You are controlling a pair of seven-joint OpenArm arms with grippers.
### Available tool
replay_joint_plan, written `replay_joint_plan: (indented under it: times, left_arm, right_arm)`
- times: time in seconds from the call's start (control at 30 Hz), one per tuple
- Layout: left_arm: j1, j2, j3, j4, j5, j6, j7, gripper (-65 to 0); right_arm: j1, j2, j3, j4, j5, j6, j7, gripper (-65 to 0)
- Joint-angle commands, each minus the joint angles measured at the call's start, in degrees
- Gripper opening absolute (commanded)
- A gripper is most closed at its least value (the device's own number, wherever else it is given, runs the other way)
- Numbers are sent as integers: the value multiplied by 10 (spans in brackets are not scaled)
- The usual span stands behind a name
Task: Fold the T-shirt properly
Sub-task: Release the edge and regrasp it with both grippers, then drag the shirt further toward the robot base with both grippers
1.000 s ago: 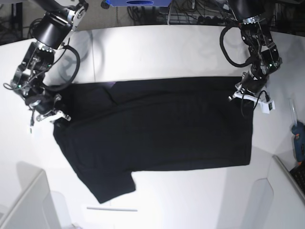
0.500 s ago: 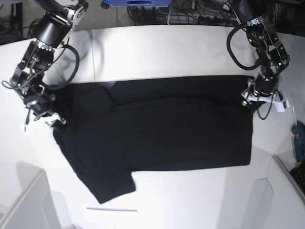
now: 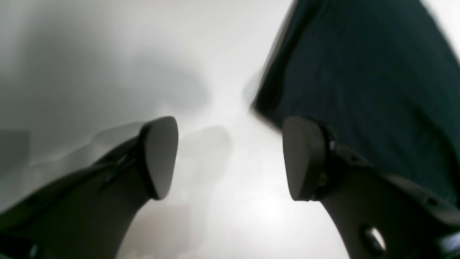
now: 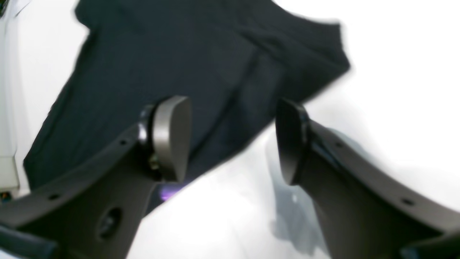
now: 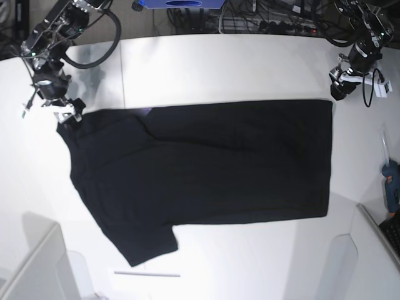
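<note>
Table [image 5: 219, 62]: white, fills most of the base view. T-shirt [image 5: 206, 169] lies flat on it, black, spread across the middle, w/ one long straight edge on the right, one sleeve sticking out toward the near-left corner [image 5: 147, 247]. Fabric looks mostly smooth, a few faint creases near the far edge.

Right gripper [image 5: 65, 114] sits at the far-left corner of the shirt in the base view, raised well above the cloth, not touching it. In the right wrist view the right gripper [image 4: 231, 138] has its jaws spread wide, nothing between them; the T-shirt [image 4: 201, 72] lies below and beyond the fingers [image 4: 172, 138], w/ bare table on the right.

Left gripper [image 5: 345, 84] is at far right in the base view, just off the shirt's far-right corner, over bare table. In the left wrist view the left gripper [image 3: 230, 158] is also spread apart and empty; shirt corner [image 3: 359, 82] shows blurred behind the right-hand finger [image 3: 300, 158], rest is white table [image 3: 90, 64].

Smaller bits: blue tool [image 5: 392, 184] at the right edge, thin white strip [image 5: 147, 274] near the front, cables [image 5: 262, 22] along the far side.
</note>
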Motion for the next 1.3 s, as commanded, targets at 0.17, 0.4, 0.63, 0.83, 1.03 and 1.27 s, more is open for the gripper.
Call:
replay_joint_plan:
  times: [0.17,0.4,0.63,0.83,1.03,1.27]
  left_arm:
    - [-7,0,1,-9,27,-10,-11,-216]
    - [-13,0,27,-15,27,-10,-12,-216]
    - [-23,2,97,-82,27,-7,-87,-217]
    - [-38,4,100,-127,25,-7,-95,-217]
    - [-62,4,104,-147,26,-6,-95,-217]
    - [-69,4,105,-147,26,-6,-94,-296]
  right_arm:
    - [34,20,5,-108,7,1,14,-269]
    - [48,25,4,-182,6,0,87,-272]
    - [71,49,5,-236,6,0,91,-273]
    - [76,63,4,-263,7,0,109,-273]
    - [75,63,2,-264,7,3,110,-273]
    - [86,63,2,-264,6,6,111,-273]
